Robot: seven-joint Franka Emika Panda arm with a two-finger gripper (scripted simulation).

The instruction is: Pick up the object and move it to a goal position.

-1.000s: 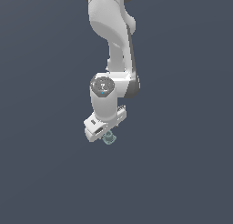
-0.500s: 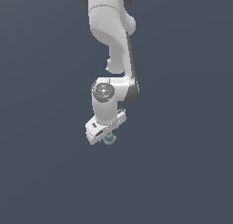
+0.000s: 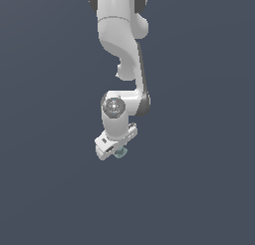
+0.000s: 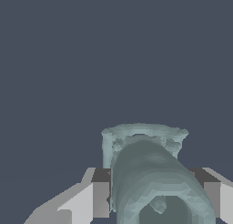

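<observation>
Teal-grey and lumpy, the object (image 4: 150,173) sits clamped between my pincer's (image 4: 157,196) two fingers (image 4: 101,193), just under my white wrist in the exterior view (image 3: 119,153). No goal marker shows, so I judge it best to carry slowly and keep the squeeze steady.
</observation>
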